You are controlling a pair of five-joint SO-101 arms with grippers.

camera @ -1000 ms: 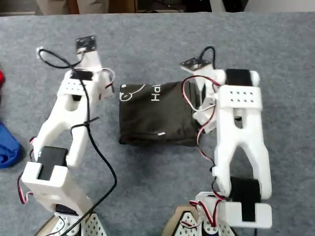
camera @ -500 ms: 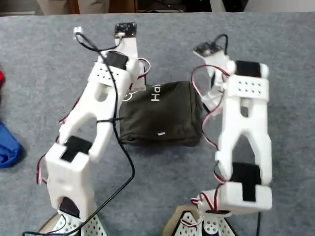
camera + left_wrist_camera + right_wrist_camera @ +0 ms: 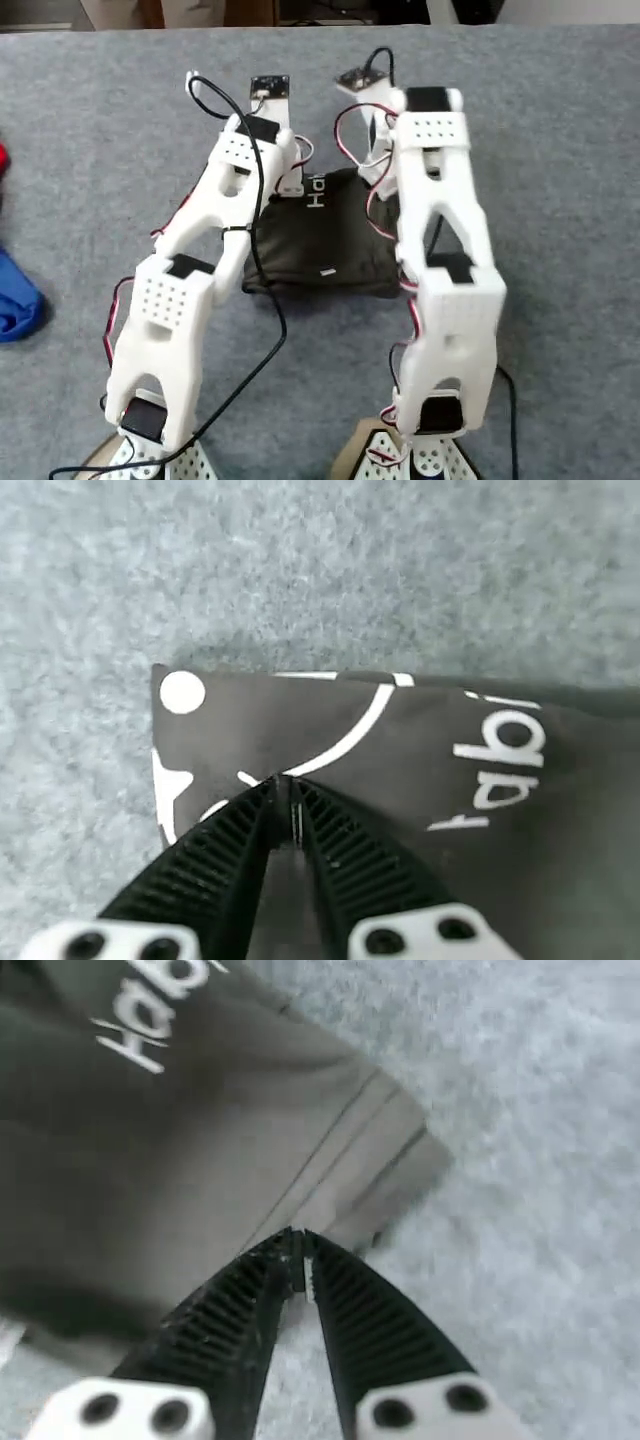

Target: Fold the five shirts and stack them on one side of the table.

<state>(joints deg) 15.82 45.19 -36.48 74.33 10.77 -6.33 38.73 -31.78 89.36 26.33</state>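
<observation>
Soft, even light falls from above over the high view. The grey counter is evenly bright from edge to edge, with no hot spots. The white arm shells are bright but free of glare, and they cast only faint, diffuse shadows on the counter beneath them. The dark shirt swallows the light, so its folds hardly show. In the left wrist view a soft shadow band lies on the counter along the shirt's edge, and the ribs of the left end effector carry a dull sheen. In the right wrist view the shirt's hem catches light beyond the right end effector.
</observation>
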